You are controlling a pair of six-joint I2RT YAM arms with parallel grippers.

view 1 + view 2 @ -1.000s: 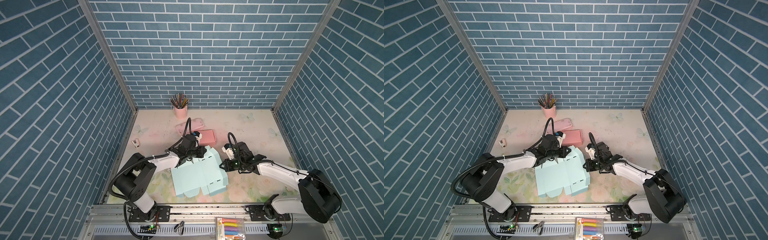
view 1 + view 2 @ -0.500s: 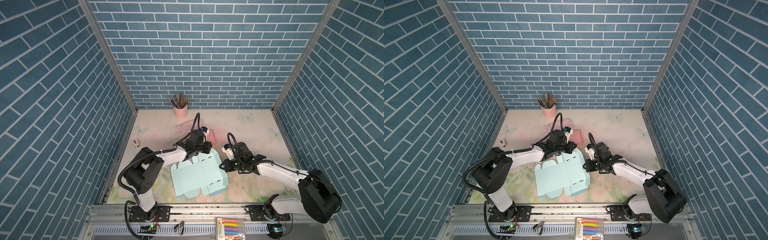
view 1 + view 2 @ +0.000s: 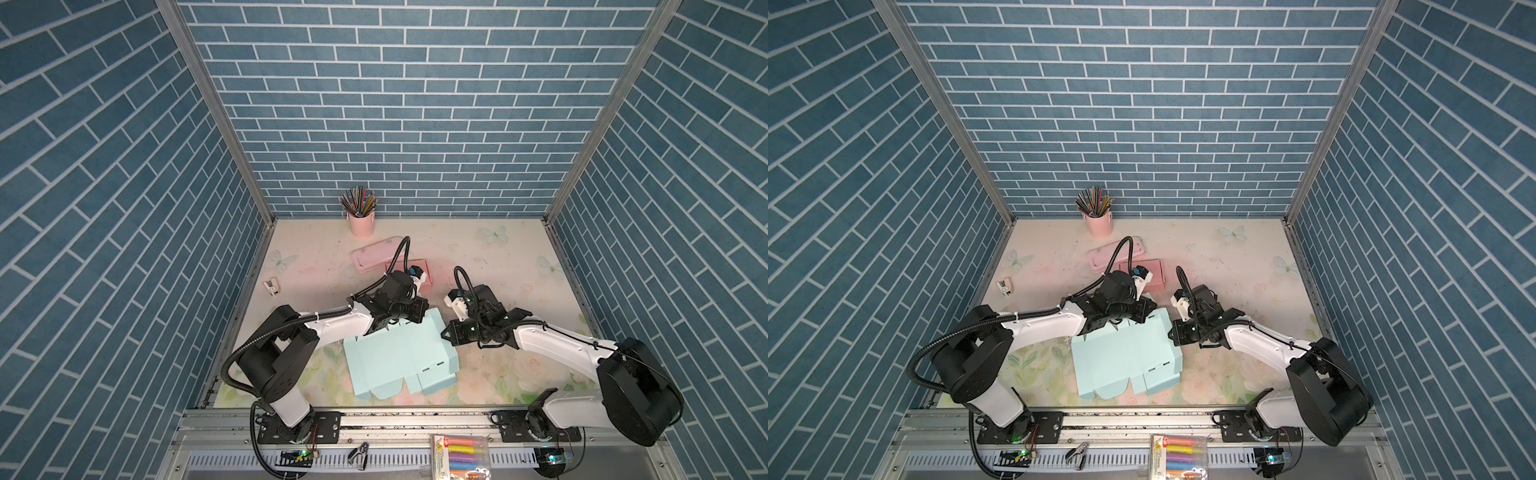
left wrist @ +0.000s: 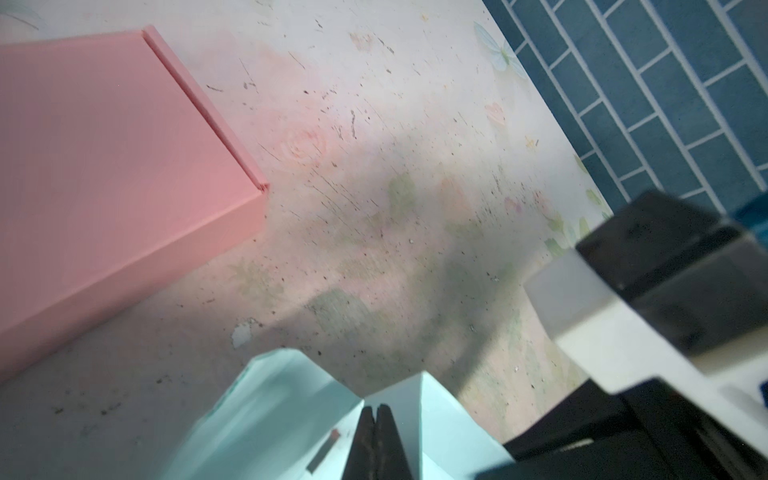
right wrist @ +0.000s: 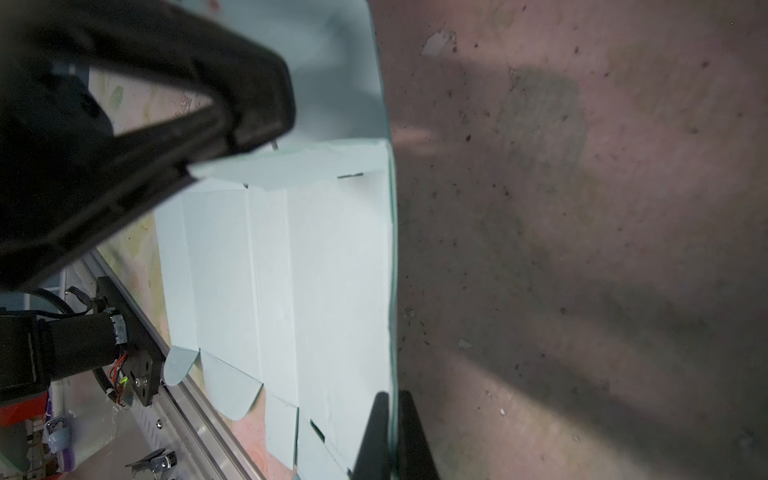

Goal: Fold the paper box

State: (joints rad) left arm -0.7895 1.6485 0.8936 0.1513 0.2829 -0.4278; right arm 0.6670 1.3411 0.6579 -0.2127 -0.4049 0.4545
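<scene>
**A:** What takes up most of the space?

**B:** The flowered table (image 3: 498,257). On its near half, between the two arms, lies the pale blue paper box (image 3: 390,361). It is mostly flat, with its creases and tabs showing.

**A:** Is it flat all over?

**B:** No. A flap (image 5: 299,166) at the far edge stands lifted off the sheet.

**A:** And the left gripper?

**B:** The left gripper (image 4: 376,415) sits at that far edge with its fingers clenched together, blue card on either side of them. It is pinching nothing there.

**A:** The right one?

**B:** The right gripper (image 5: 390,401) is at the box's right-hand edge. Its fingers are squeezed onto the thin edge of the sheet, one on each side.

**A:** Anything behind them?

**B:** A closed pink box (image 3: 1152,276), partly hidden by the left wrist. A pink pencil case (image 3: 374,255) lies just beyond it. A pink cup (image 3: 361,226) of pencils stands by the back wall.

**A:** Smaller still?

**B:** A little white object (image 3: 271,286) near the left wall, too small to identify.
</scene>
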